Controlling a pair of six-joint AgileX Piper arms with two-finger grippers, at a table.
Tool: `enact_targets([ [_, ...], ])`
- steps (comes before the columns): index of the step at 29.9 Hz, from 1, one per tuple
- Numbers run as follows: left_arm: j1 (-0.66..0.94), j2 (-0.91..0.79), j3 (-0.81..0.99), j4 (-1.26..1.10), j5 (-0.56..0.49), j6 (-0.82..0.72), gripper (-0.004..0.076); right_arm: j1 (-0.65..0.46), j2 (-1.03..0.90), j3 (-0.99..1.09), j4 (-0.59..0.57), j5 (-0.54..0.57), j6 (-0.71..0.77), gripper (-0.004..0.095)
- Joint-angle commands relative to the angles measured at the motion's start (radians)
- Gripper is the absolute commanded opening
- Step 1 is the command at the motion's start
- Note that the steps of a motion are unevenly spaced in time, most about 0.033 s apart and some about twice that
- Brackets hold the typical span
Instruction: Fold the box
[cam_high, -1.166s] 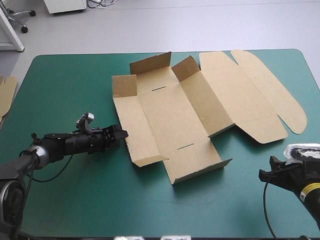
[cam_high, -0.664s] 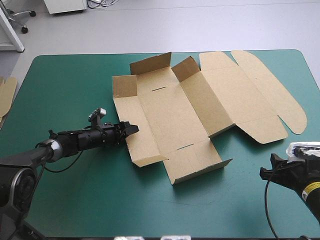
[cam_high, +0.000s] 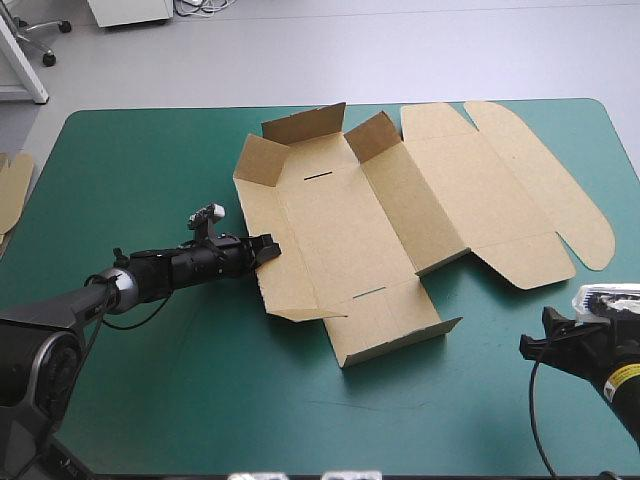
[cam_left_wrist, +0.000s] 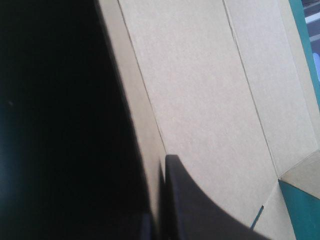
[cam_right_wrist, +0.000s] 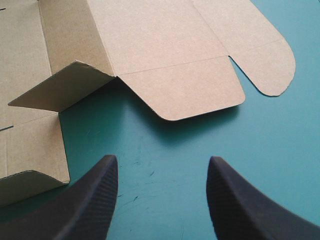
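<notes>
**Left wall gripped, ready to raise**

The box lies mostly flat at the middle of the teal-green surface, with its lid panels spread toward the far right. The left end effector is clamped nearly closed on the left side panel, which stands partly lifted. The panel should probably pivot about its crease rather than drag the sheet. The right end effector hovers spread wide at the near right, touching nothing; it could steady the base.
</notes>
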Motion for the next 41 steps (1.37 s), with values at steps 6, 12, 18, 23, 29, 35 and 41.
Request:
enact_targets([
  [6, -0.001, -0.034, -0.176, 0.301, 0.064, -0.044, -0.0014, -0.003, 0.01, -0.032, -0.022, -0.057, -0.001, 0.0496],
  [12, -0.001, -0.034, -0.333, 0.579, 0.09, -0.137, -0.0014, -0.003, 0.01, -0.032, -0.022, -0.057, -0.001, 0.0496],
  [18, -0.001, -0.01, -0.534, 0.835, 0.199, -0.179, -0.0013, -0.003, 0.01, -0.032, -0.022, -0.065, -0.001, 0.0494],
  [23, -0.001, 0.043, -0.743, 1.002, 0.324, -0.172, -0.0013, -0.003, 0.01, -0.032, -0.022, -0.081, -0.001, 0.0494],
  [29, -0.003, 0.119, -0.981, 1.125, 0.401, -0.071, 0.0, -0.003, 0.01, -0.032, -0.02, -0.093, -0.001, 0.0485],
  [35, -0.003, 0.2, -1.185, 1.145, 0.41, 0.071, 0.0, -0.003, 0.01, -0.032, -0.01, -0.093, -0.001, 0.0484],
  [41, -0.049, 0.223, -1.277, 1.169, 0.416, 0.301, 0.0, -0.003, 0.01, -0.032, -0.017, -0.095, -0.001, 0.0484],
])
